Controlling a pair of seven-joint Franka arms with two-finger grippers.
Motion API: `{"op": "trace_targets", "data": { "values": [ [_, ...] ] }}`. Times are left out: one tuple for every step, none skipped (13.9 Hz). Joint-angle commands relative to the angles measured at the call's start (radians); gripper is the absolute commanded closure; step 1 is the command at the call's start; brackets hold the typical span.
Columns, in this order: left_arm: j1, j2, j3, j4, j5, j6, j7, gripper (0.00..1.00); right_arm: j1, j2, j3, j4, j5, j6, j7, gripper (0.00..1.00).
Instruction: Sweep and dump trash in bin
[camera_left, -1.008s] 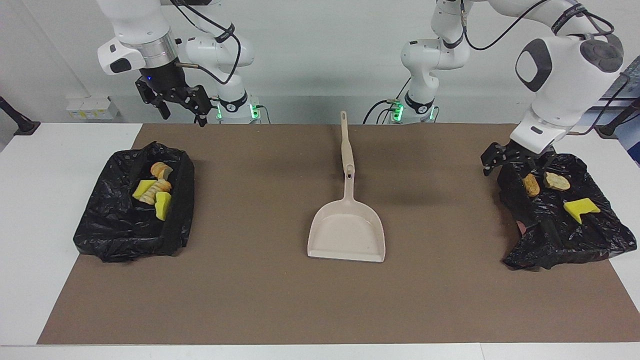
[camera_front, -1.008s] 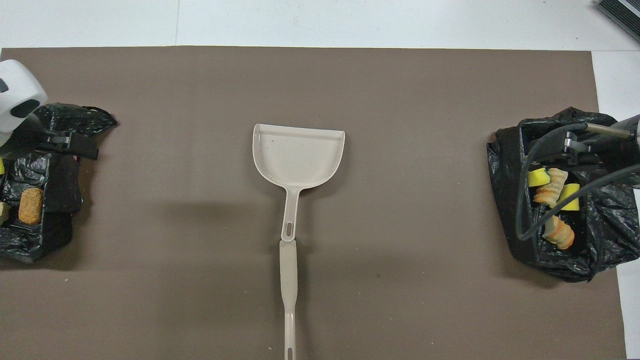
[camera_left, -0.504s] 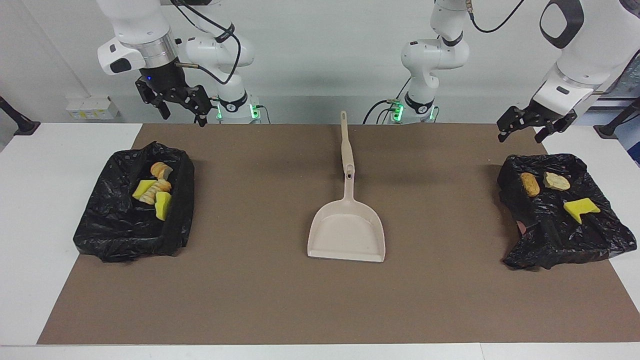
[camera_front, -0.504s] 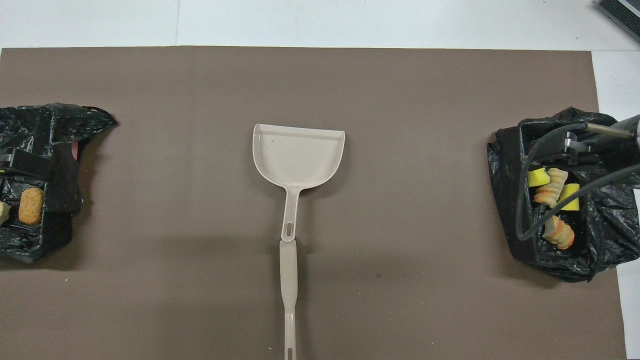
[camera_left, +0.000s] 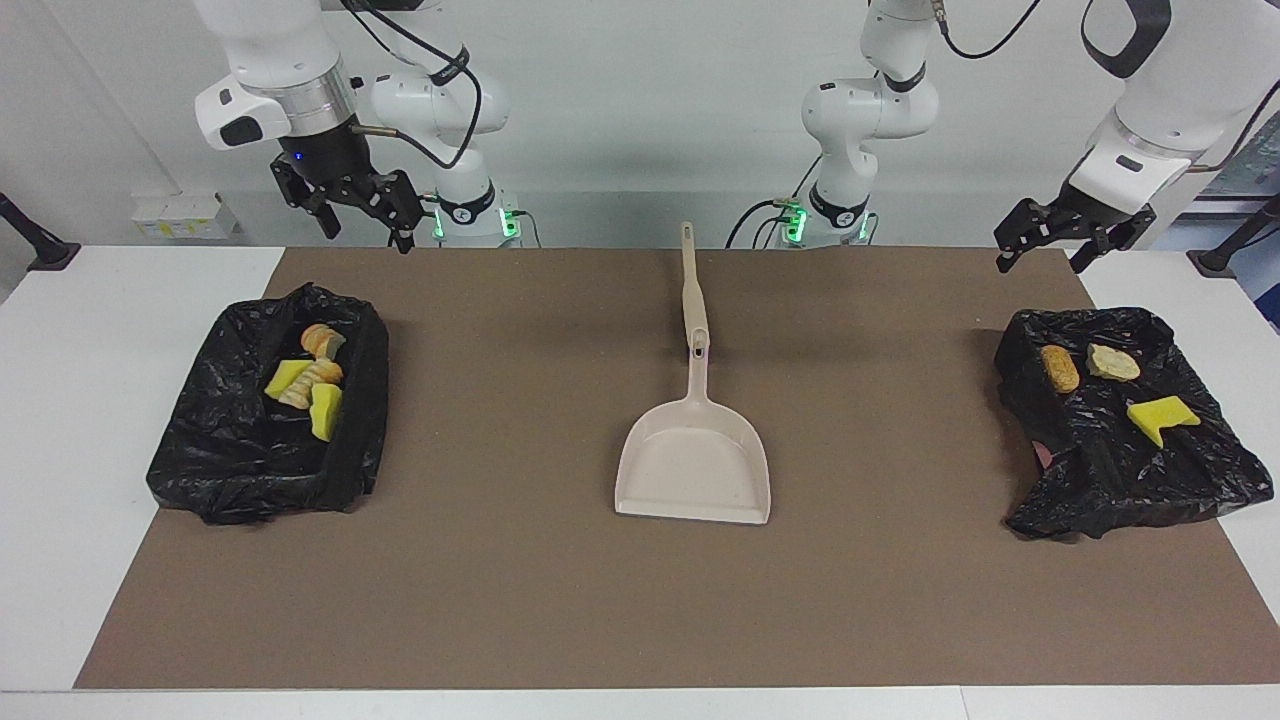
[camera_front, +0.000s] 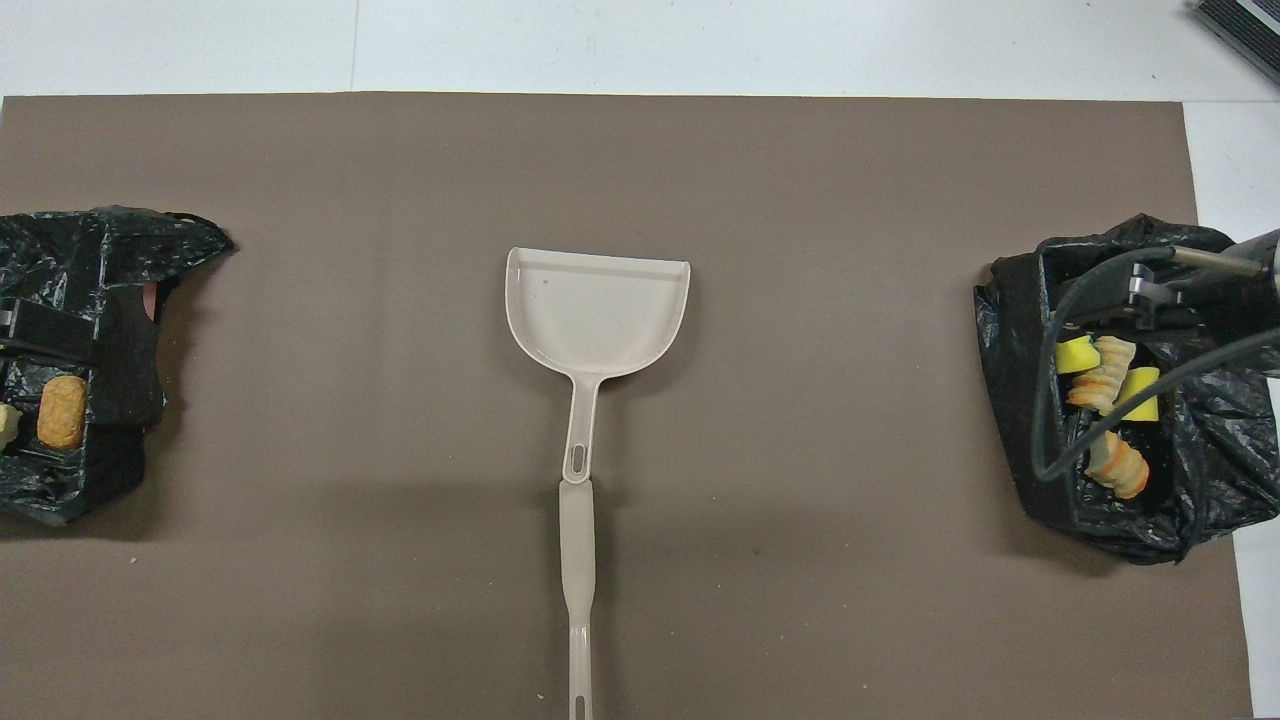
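Above the bin (camera_left: 1130, 430) at its own table end, our left gripper (camera_left: 1058, 240) has lifted clear, fingers spread, empty. Trash (camera_left: 1110, 362) lies below it, more under the spread, waiting right gripper (camera_left: 362, 212); we judge dumping done.

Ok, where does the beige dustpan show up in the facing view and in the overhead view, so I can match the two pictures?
Facing view: the dustpan lies mid-mat, pan toward the bottom edge, handle pointing up at the robots.
Overhead view: the dustpan is mid-mat, pan higher, handle running to the bottom edge.
Shared landmark: the black bag with four scraps, at the right arm's end of the table.
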Motion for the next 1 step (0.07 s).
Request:
{"op": "trace_targets", "data": {
  "values": [
    [-0.004,-0.012,-0.005,-0.011,0.015,-0.003,-0.007,0.0,-0.011,-0.006,0.004,-0.01,0.022,0.011,-0.027,0.0]
  ]
}}
